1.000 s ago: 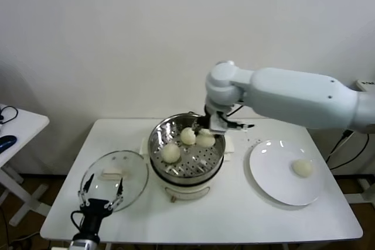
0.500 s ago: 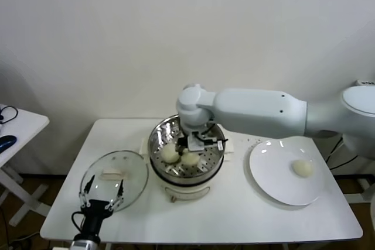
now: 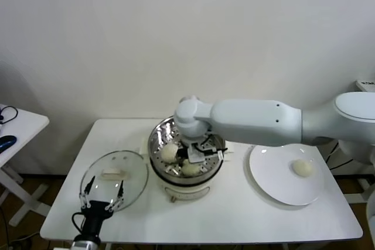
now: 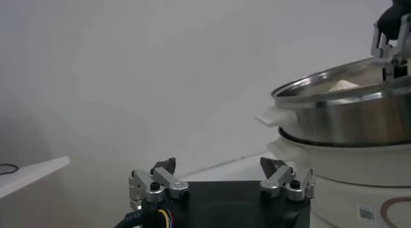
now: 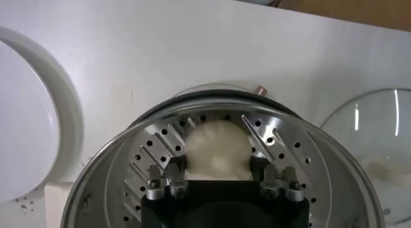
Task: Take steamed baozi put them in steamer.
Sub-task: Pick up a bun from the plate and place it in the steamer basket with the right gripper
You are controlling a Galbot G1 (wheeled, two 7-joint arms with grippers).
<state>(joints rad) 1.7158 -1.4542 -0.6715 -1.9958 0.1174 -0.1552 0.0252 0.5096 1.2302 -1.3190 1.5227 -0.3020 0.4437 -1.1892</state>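
The right tool (image 5: 218, 178) is down inside the steamer (image 3: 161, 139), near the middle of the white counter (image 3: 234, 215). Its fingers (image 5: 174, 175) clasp a baozi (image 5: 217, 149) on both sides, over the perforated tray at the pot's near side. A second baozi (image 3: 169, 152) sits in the pot's left part. Another baozi (image 3: 302, 168) lies on the plate (image 3: 275, 188), right of the steamer. The glass lid (image 3: 132, 188) lies flat on the counter, left of the steamer. The left tool (image 4: 221, 184) waits at the counter's near left edge, by the lid, its fingers spread wide and holding nothing.
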